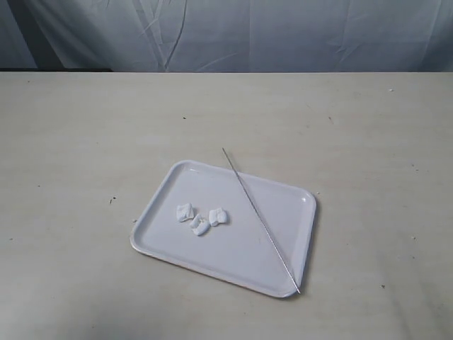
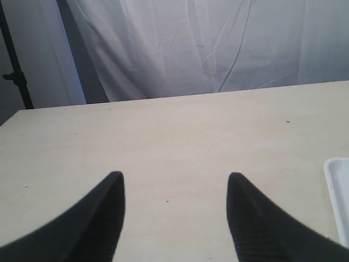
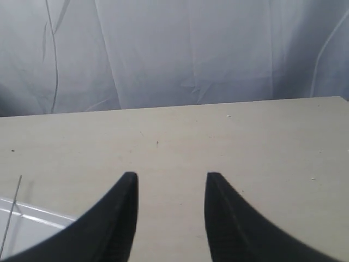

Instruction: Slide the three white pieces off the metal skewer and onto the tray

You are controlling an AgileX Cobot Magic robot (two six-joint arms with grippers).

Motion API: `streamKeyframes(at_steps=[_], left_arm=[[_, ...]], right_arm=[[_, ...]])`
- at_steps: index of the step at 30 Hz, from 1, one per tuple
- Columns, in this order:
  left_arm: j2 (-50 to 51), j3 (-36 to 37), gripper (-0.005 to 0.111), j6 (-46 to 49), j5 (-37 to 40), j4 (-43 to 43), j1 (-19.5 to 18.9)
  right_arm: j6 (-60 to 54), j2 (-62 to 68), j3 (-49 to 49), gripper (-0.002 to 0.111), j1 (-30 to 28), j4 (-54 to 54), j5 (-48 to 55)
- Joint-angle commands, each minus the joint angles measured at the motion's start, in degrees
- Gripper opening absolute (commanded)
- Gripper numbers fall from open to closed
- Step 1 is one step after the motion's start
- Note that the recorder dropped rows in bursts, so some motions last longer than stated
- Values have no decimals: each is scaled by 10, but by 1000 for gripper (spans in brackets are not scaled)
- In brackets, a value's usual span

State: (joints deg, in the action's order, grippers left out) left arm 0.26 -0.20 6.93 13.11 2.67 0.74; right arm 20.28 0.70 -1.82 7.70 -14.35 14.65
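Observation:
The white tray [image 1: 283, 205] lies on the table in the exterior view. Three white pieces [image 1: 200, 224] lie loose on its left half, close together. The thin metal skewer [image 1: 258, 216] rests bare across the tray from its far rim to its near right corner, apart from the pieces. Neither arm shows in the exterior view. My left gripper [image 2: 175, 177] is open over bare table, with a corner of the tray [image 2: 339, 191] at the view's edge. My right gripper [image 3: 171, 176] is open too, with the tray's rim [image 3: 38, 218] and the skewer's tip [image 3: 12, 215] beside it.
The beige table [image 1: 85, 142] spreads wide on every side of the tray. A wrinkled pale curtain [image 1: 233, 32] hangs behind its far edge. A dark stand [image 2: 13, 60] rises at the back in the left wrist view.

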Motion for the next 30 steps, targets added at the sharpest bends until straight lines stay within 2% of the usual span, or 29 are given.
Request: streamKeyframes(at_steps=[1, 10, 15, 25, 30], left_arm=[[-3, 2, 54, -9, 1, -4, -2], [-3, 2, 54, -50, 2, -11, -2], [-3, 2, 54, -53, 4, -18, -9], [-3, 2, 54, -29, 6, -19, -22], [-3, 2, 54, -18, 6, -27, -22]], right_arm=[[0, -7, 4, 39, -11, 36, 14], [-12, -7, 4, 39, -60, 87, 63], [-68, -7, 18, 39, -64, 113, 90], [-84, -7, 18, 39, -64, 104, 76], [-168, -7, 18, 39, -77, 127, 64]])
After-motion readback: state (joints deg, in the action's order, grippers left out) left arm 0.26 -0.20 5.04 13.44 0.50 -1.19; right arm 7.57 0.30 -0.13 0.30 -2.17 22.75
